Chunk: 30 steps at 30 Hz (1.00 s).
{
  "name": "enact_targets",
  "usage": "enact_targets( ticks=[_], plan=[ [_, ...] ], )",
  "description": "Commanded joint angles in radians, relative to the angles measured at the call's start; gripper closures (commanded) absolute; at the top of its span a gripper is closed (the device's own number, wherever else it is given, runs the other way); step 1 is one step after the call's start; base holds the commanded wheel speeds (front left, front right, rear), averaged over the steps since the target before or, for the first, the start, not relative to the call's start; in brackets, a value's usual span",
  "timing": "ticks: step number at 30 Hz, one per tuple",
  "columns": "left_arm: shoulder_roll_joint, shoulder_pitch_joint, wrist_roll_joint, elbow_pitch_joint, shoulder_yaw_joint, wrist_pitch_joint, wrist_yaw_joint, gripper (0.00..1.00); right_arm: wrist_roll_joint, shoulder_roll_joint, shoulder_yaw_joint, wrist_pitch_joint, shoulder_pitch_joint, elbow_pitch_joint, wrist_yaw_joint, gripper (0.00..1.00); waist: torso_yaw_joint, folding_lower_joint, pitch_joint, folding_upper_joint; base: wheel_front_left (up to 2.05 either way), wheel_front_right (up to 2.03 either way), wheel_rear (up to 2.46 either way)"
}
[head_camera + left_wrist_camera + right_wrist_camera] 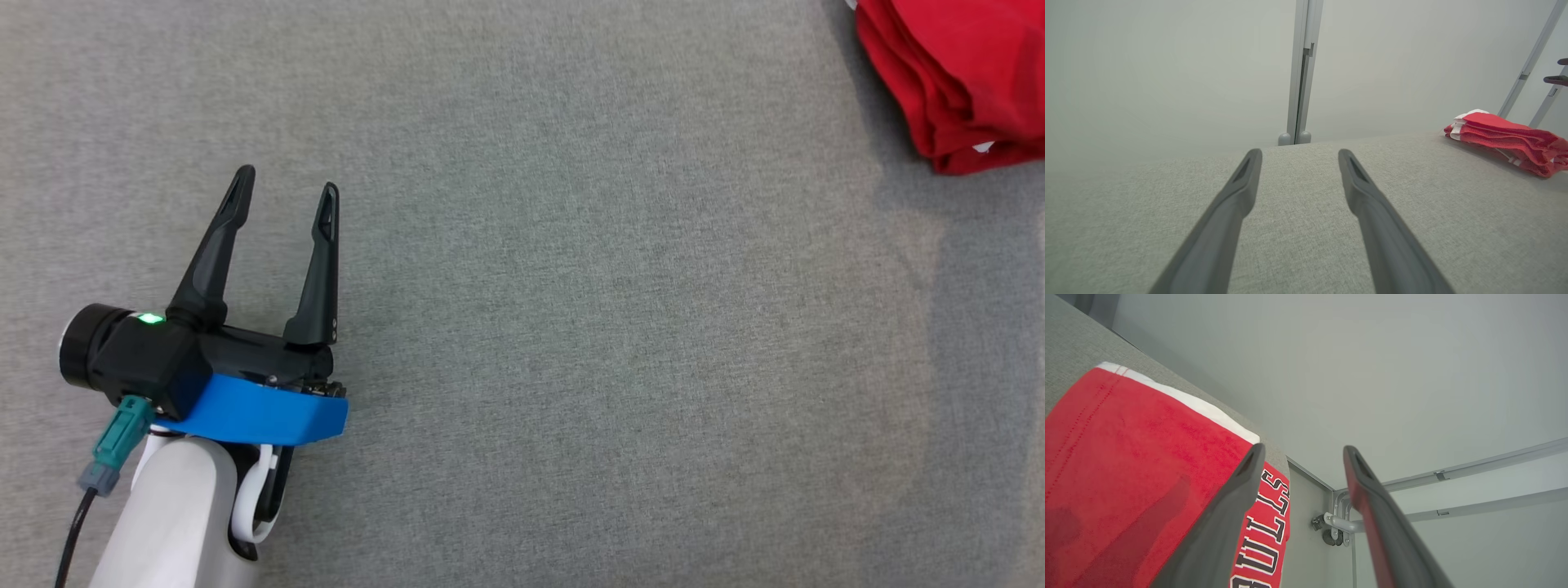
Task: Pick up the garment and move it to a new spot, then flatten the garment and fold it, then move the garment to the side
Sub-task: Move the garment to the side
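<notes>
The garment (963, 73) is red with white trim and black-and-white lettering, and it lies folded in a thick stack at the far right corner of the grey fabric table (571, 327). My left gripper (287, 181) hovers open and empty over the near left of the table, far from the garment. In the left wrist view the garment (1506, 134) lies off to the right of my left gripper (1299, 153). My right gripper (1300, 447) is open just above the garment (1147, 457), by the table's edge. Nothing is between its fingers, and one finger crosses in front of the cloth.
Pale walls and grey metal frame posts (1300, 81) stand beyond the table's far edge. A castor and frame rails (1331, 528) show below the table corner next to the garment. Bare grey fabric stretches between the left gripper and the garment.
</notes>
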Motion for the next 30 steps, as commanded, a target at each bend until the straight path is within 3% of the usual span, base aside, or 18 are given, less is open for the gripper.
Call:
enact_targets(
  ticks=[1,6,13,18,30],
  plan=[
    [-0.004,-0.011,-0.003,0.007,-0.002,-0.008,0.002,0.0,-0.009,0.012,-0.017,-0.016,0.026,-0.001,-0.001,0.0,0.004,0.0,-0.011,0.0,0.0,0.0,0.0],
    [-0.013,0.004,-0.014,0.045,0.004,-0.03,0.011,0.0,-0.017,0.07,-0.1,-0.068,0.093,-0.011,0.0,0.0,0.023,0.0,-0.073,0.0,0.0,0.0,0.0],
    [-0.032,0.075,-0.045,0.116,0.02,-0.057,0.021,0.0,0.036,0.22,-0.201,-0.189,0.285,-0.077,-0.001,0.0,0.047,0.0,-0.197,0.0,0.0,0.0,0.0],
    [-0.046,0.153,-0.063,0.152,0.049,-0.072,0.037,0.0,0.068,0.368,-0.265,-0.231,0.506,-0.218,0.0,0.0,0.062,0.0,-0.294,0.0,0.0,0.0,0.0],
    [-0.068,0.306,-0.09,0.184,0.11,-0.078,0.038,0.0,0.11,0.548,-0.416,-0.217,0.946,-0.549,0.0,0.0,0.097,0.0,-0.462,0.0,0.0,0.0,0.0]
  ],
)
